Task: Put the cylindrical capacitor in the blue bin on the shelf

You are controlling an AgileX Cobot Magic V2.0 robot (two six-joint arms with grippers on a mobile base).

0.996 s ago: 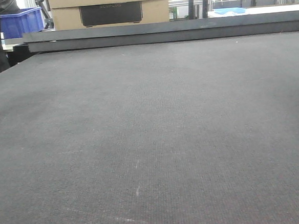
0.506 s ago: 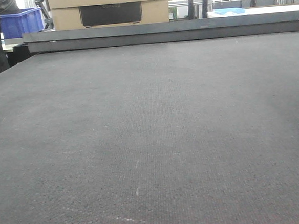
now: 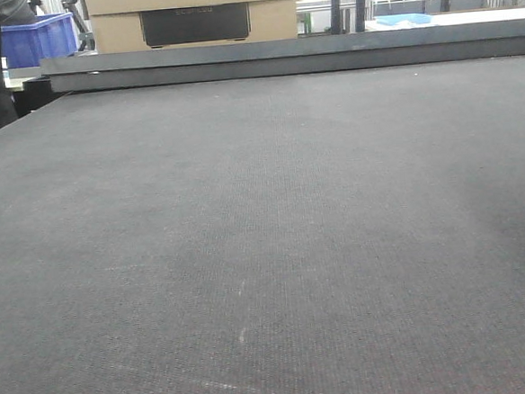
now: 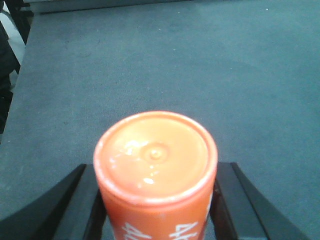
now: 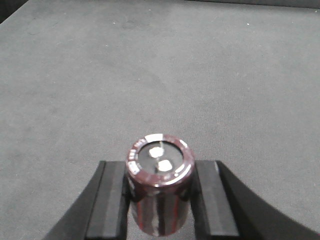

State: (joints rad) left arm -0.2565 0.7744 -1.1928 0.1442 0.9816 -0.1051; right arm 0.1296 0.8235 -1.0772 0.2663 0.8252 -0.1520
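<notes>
Grey tabletop [image 3: 266, 251] below — left claw [image 4: 156, 212] pinches an orange cylinder [image 4: 156, 160], right claw [image 5: 160, 200] a dark-red capacitor [image 5: 160, 167]. Carrying seems in hand; next calls for locating the blue bin, visible at the far left.

The right gripper [image 5: 160, 202] holds a cylindrical capacitor [image 5: 160, 167] at the 6 o'clock edge of the frame. The black pads [image 5: 112, 200] press its dark maroon sleeve at 9 and 3 o'clock. The end face, which carries two pale terminals [image 5: 161, 159], faces the camera. A grey textured mat [image 5: 160, 65] fills the rest of the frame.
</notes>
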